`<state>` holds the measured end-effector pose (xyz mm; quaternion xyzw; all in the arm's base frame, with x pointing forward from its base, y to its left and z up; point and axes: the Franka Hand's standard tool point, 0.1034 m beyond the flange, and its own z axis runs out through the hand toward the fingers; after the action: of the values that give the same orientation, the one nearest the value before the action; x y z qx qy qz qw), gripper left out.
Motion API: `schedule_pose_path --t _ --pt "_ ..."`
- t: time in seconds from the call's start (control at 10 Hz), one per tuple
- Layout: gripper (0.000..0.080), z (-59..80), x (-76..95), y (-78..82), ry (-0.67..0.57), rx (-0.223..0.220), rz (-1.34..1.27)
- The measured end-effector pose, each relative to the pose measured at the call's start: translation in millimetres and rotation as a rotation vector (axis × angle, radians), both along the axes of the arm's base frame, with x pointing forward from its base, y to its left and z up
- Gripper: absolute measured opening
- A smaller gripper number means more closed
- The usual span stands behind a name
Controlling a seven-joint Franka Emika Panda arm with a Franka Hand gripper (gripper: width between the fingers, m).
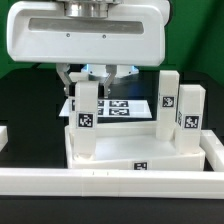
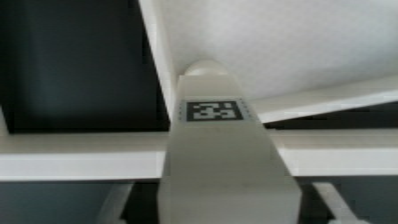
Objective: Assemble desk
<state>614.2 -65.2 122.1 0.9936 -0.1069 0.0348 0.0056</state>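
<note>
**Gripper over the front leg, grip closed**

The gripper [image 1: 88, 76] hangs under the arm's bulky white head, right above the upright leg [image 1: 85, 112] that stands at the near corner of the tabletop [image 1: 130, 152], on the exterior view's left. That leg stands with its top between the fingers, its long axis vertical and in line with the wrist. Any coming move therefore turns on a twist of the leg, then letting go, not a sideways reach.

The wrist view looks down the same leg [image 2: 221, 160]. Its tag [image 2: 215, 110] faces the camera, and its near end swells to fill the space where the jaws would be. The jaws seem to stand either side of the leg's top. They pinch it: the fingertips show below the arm's housing from outside, though the wrist camera shows none clearly.

Two more legs [image 1: 168, 100] [image 1: 191, 118] stand upright on the exterior view's right side of the tabletop. The marker board [image 1: 125, 106] lies flat behind. The socket under the front leg is hidden, so its seating cannot be judged.
</note>
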Motion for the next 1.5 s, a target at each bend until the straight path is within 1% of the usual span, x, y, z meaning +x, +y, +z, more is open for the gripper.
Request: schedule_pose_path --t 0.2,0.4,0.5,0.7,0.8,0.9,1.0,1.1,1.3,1.5 --pt "0.029 -0.6 0.1 2.2 -0.006 0.035 -0.262" --pt "0.029 -0.7 3.7 7.7 -0.025 0.061 -0.443" --pt "0.029 -0.8 4.0 9.7 -0.025 0.07 -0.508" --pt "0.029 -0.6 4.1 9.9 -0.024 0.069 -0.491" --pt "0.0391 -1.0 4.0 10.9 -0.023 0.061 -0.466" --pt "0.0529 -1.7 3.8 13.5 -0.021 0.053 -0.435" --pt "0.0529 -1.8 3.9 15.2 -0.02 0.044 -0.363" --pt "0.0628 -2.0 4.2 18.3 -0.02 0.028 -0.269" --pt "0.0643 -2.8 4.8 23.1 -0.023 0.011 -0.086" --pt "0.0649 -2.6 5.4 23.4 -0.023 -0.005 0.085"
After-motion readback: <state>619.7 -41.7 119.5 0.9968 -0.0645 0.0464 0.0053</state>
